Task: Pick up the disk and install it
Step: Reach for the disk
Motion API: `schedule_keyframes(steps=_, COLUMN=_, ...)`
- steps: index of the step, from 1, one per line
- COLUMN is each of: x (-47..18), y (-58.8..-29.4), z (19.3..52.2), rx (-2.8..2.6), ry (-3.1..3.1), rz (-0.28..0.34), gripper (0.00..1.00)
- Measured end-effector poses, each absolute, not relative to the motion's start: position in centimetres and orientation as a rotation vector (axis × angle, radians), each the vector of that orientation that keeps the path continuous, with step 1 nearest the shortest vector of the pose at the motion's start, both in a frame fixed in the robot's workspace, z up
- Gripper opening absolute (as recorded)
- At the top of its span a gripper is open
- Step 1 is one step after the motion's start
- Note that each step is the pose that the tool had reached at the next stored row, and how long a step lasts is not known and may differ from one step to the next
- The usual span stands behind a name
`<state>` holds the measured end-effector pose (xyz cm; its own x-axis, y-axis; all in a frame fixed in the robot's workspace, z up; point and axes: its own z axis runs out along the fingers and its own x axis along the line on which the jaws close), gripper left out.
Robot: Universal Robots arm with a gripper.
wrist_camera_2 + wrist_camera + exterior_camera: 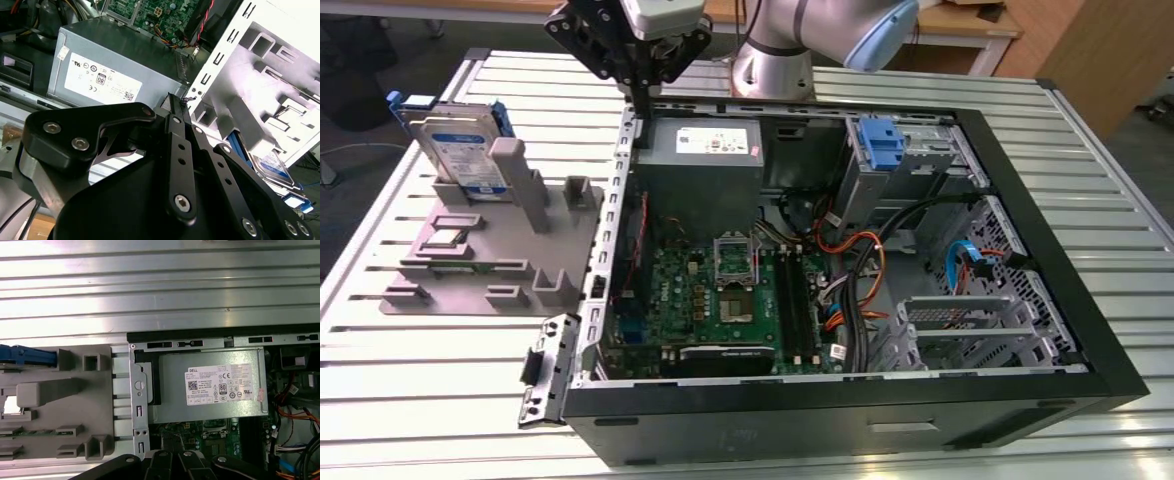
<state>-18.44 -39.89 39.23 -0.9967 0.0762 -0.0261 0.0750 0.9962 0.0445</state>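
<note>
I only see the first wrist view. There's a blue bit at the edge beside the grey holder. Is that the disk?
Observer: Yes. In the exterior view the disk stands upright in the grey holder, and its white label with a blue band is showing.
Operator: Is the gripper holding it?
Observer: No. The gripper is shut on nothing. It is above the corner of the computer case nearest the disk, apart from the disk.
Operator: Is anything else blue?
Observer: A blue bracket stands upright inside the case, to the exterior view's right of the grey power supply box.
</note>
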Motion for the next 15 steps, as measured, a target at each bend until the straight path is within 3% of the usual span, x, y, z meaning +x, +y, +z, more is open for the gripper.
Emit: schedule_keyframes(steps=15, x=-19.7, y=-39.9, z=39.2, rx=0.118, ry=3.111, rz=0.068, gripper=0.11)
